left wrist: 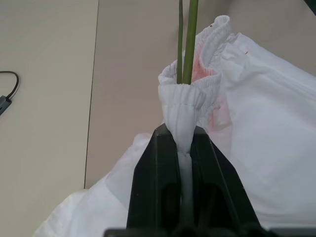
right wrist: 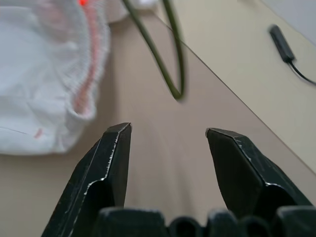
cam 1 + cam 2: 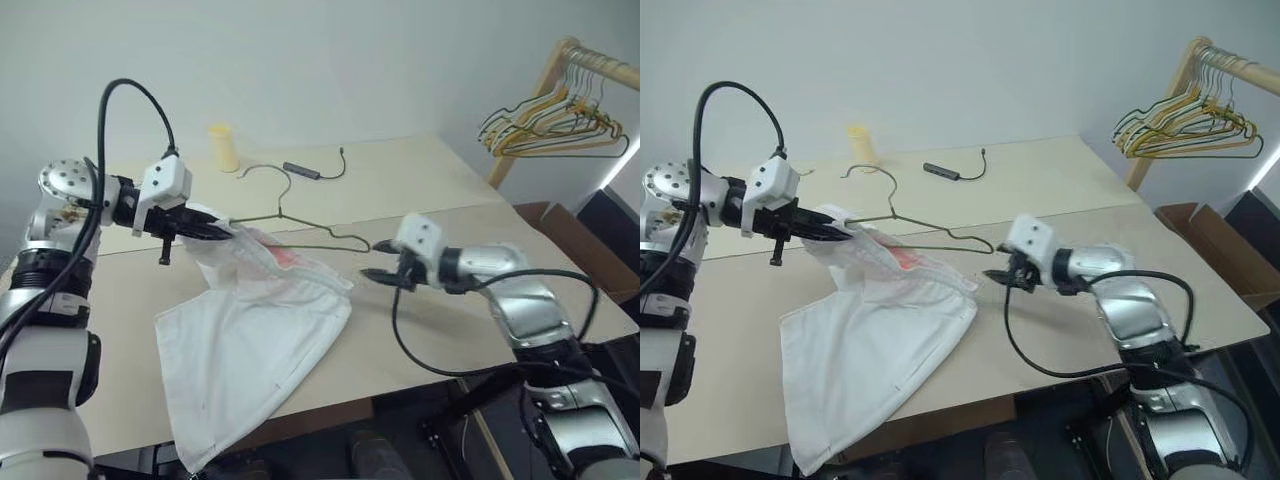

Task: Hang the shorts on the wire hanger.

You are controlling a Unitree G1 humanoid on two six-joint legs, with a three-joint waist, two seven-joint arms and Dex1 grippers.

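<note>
One pair of white shorts [image 3: 255, 340] lies on the table [image 3: 420, 340], its waistband corner lifted where the left gripper [image 1: 183, 148] pinches a bunch of cloth. One wire hanger [image 3: 300, 225] runs into that same bunch, its far end sticking out past the shorts. The right gripper [image 2: 168, 136] hovers just beside that far end, fingers spread, holding nothing. Beyond the hanger stand one yellow cup [image 3: 223, 147] and one black cable [image 3: 315, 170].

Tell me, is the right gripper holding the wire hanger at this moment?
No: the right gripper is open with nothing between its fingers, and the wire hanger lies ahead of it, apart from both fingertips.
</note>
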